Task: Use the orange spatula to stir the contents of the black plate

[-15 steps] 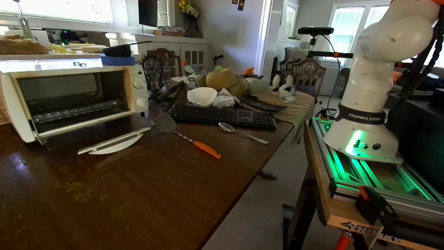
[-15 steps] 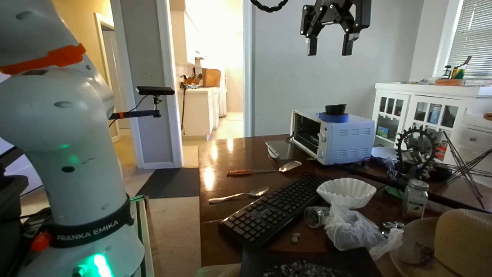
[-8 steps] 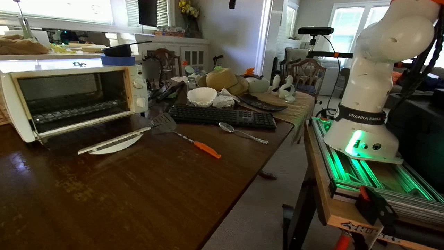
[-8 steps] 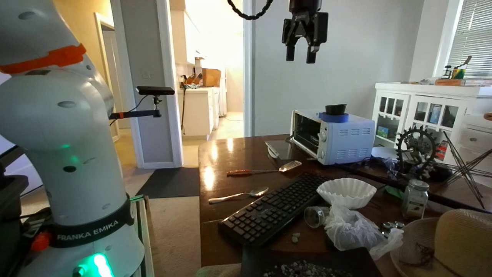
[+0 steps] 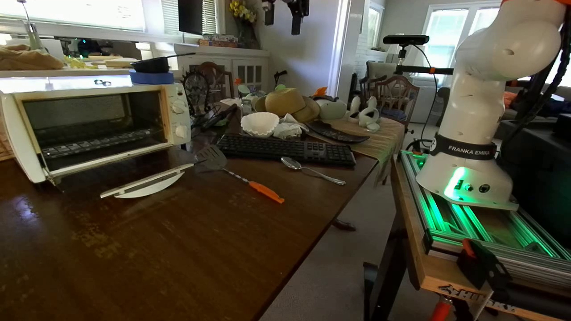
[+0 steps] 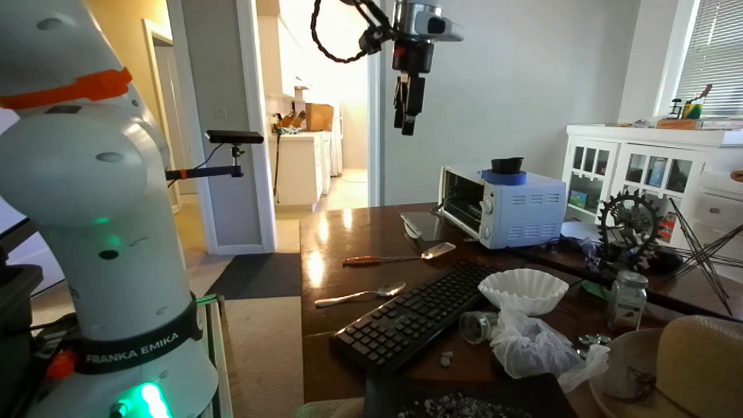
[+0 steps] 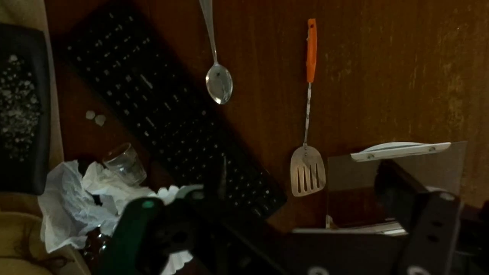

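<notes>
The orange spatula lies flat on the brown table, its orange handle (image 7: 311,53) and slotted grey head (image 7: 308,172) both plain in the wrist view. It also shows in both exterior views, the orange spatula (image 5: 266,192) near the table's middle. High above the table hangs my gripper (image 5: 282,26), open and holding nothing; another exterior view shows the gripper (image 6: 403,126) almost edge-on. From the wrist, its dark fingers stand wide apart on either side of the spatula head, well above it. The black plate (image 7: 42,114), cut off by the frame's left edge, holds grey-white pebbles (image 7: 17,107).
A spoon (image 7: 219,84) and a black keyboard (image 6: 418,313) lie between spatula and plate. The toaster oven (image 5: 107,125) has its glass door lowered beside the spatula head. Near the plate are a white fluted bowl (image 6: 522,290), crumpled plastic (image 6: 531,342), a glass jar (image 6: 627,302) and a straw hat (image 6: 696,366).
My open gripper has come lower, shifted left in an exterior view and turned from face-on to nearly edge-on there. The spatula and the plate have stayed put.
</notes>
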Action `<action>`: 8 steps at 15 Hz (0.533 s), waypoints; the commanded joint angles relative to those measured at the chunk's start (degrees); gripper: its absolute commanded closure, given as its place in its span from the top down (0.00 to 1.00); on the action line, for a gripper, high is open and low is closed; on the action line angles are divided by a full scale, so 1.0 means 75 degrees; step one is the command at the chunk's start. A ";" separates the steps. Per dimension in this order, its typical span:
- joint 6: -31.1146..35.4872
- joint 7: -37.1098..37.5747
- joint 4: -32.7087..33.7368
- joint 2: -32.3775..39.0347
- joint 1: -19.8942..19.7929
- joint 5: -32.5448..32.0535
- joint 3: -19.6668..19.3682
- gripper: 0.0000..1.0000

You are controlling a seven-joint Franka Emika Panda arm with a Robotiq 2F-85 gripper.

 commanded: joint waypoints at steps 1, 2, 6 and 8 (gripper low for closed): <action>0.1008 0.1101 -0.0511 0.0417 0.0124 0.0175 0.0328 1.00; 0.1261 0.1195 -0.0589 0.0562 0.0181 0.0188 0.0383 1.00; 0.2400 0.1059 -0.0891 0.1226 0.0485 0.0196 0.0516 1.00; 0.2705 0.0958 -0.0931 0.1575 0.0650 0.0197 0.0547 1.00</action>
